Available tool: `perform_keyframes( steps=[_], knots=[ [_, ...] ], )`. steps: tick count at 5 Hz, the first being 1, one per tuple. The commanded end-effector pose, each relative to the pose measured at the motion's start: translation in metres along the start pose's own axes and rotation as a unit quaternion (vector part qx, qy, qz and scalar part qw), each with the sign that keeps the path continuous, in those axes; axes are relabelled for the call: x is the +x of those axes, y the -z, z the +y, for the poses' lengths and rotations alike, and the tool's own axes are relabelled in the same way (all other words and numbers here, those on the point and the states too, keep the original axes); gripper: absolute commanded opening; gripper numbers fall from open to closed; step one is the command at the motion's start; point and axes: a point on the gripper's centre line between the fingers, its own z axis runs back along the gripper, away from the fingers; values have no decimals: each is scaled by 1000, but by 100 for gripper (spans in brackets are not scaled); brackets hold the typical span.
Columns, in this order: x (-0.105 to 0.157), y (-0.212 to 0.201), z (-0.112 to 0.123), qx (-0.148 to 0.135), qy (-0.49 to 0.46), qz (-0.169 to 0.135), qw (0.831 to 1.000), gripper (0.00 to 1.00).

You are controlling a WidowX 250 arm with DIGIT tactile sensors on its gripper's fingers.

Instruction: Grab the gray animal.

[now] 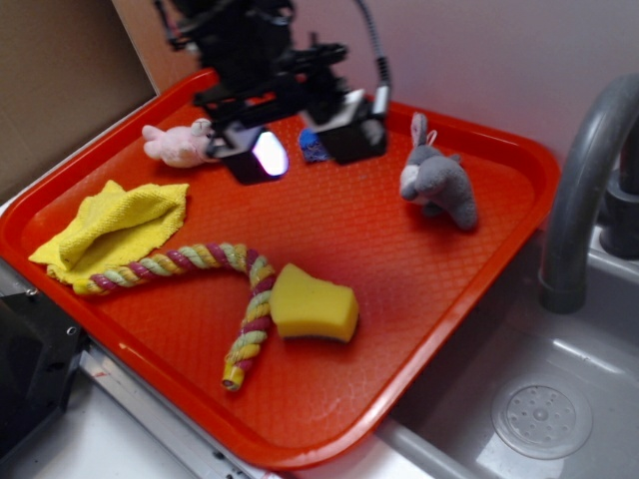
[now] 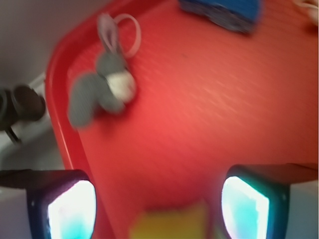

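Note:
The gray animal (image 1: 437,181) is a small gray plush rabbit with long ears, lying on the right part of the red tray (image 1: 429,289). In the wrist view the gray animal (image 2: 97,92) lies at the upper left, near the tray's rim. My gripper (image 1: 305,145) hovers above the back middle of the tray, to the left of the rabbit and apart from it. Its jaws stand wide open with nothing between them. In the wrist view my gripper (image 2: 158,206) shows two bright pads at the bottom corners.
A pink plush animal (image 1: 178,143) lies at the tray's back left. A yellow cloth (image 1: 120,228), a braided rope (image 1: 205,284) and a yellow sponge (image 1: 313,304) lie toward the front. A blue object (image 1: 314,151) sits under the gripper. A gray faucet (image 1: 584,200) and sink stand right.

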Motion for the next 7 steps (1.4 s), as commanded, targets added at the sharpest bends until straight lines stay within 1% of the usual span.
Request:
perform_keyframes(
  steps=[1, 2, 3, 4, 5, 6, 7],
  knots=[
    [53, 11, -37, -64, 7, -9, 998, 100],
    [59, 30, -52, -53, 22, 1, 998, 100],
    [49, 62, -63, -17, 56, 30, 998, 100],
    [38, 77, -64, 17, 77, 44, 996, 100],
    [34, 77, -66, 27, 85, 54, 995, 84],
    [32, 75, -63, 48, 91, 47, 994, 0],
    [33, 67, -59, 69, 96, 44, 992, 0]
  ],
)
